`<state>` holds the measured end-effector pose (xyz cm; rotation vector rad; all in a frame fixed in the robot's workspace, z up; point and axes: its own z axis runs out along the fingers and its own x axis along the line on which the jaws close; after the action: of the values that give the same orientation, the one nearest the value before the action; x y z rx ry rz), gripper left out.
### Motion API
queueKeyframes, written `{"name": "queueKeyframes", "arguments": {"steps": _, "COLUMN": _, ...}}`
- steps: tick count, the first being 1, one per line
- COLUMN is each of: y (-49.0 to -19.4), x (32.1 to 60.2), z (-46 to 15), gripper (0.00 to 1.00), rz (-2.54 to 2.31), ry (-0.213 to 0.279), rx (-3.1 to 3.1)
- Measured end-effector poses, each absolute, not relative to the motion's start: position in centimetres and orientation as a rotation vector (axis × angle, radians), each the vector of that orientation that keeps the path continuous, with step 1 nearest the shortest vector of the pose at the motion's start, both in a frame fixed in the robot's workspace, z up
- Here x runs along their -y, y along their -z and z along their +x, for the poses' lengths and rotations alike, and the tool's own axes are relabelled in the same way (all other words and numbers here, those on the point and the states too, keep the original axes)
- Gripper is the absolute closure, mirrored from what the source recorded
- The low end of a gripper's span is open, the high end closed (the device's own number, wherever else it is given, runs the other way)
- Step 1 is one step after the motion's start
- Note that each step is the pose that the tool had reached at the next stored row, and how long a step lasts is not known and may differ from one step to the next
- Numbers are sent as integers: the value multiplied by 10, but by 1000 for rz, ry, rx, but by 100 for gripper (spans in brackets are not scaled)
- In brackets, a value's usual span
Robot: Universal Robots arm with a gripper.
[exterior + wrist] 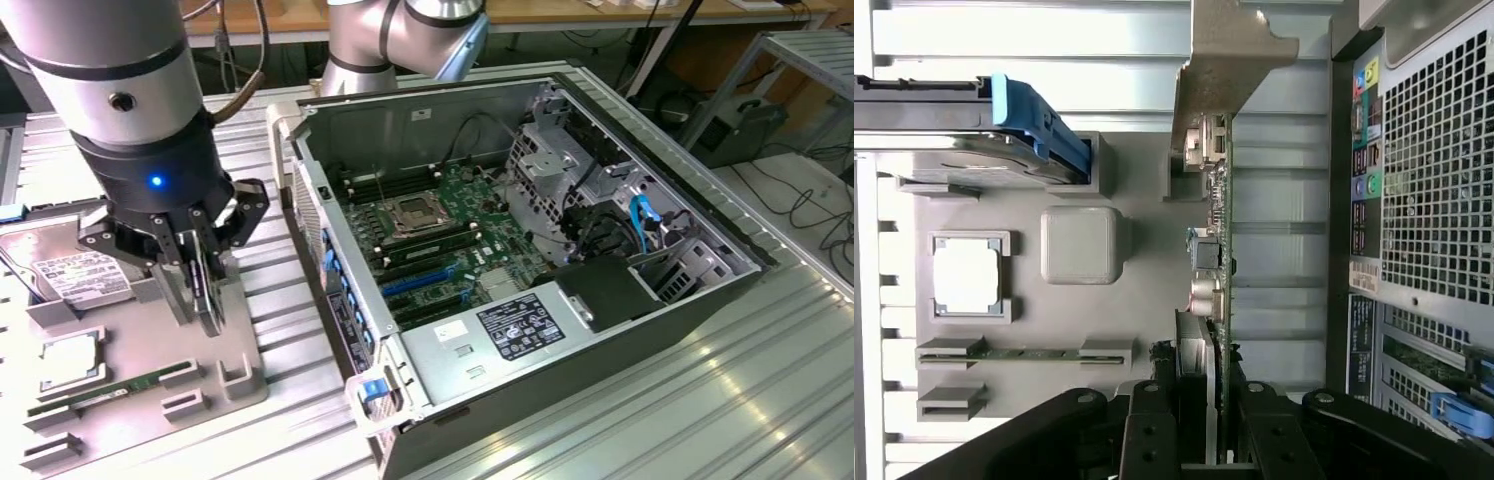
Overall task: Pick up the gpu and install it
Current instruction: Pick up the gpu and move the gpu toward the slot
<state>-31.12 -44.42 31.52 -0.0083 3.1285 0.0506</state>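
The gpu hangs edge-on in the gripper, which is clamped on its flat faces. It is low over the grey tray, beside the open computer case. I judge this grip keeps its connector edge free. Its long axis runs sideways away from the fingers, with the pale bracket at the far end.

"What colour is the gpu?"
"Green along its edge, with a pale grey bracket. The tool is black."
"And the case?"
"Black. Inside it there's a green motherboard with blue slots. Its rear grille is fine square mesh."
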Motion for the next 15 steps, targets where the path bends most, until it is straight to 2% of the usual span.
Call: {"name": "queueKeyframes", "arguments": {"steps": 15, "y": -365, "x": 444, "z": -311, "gripper": 72, "rz": -8, "ry": -51, "rx": -3129}}
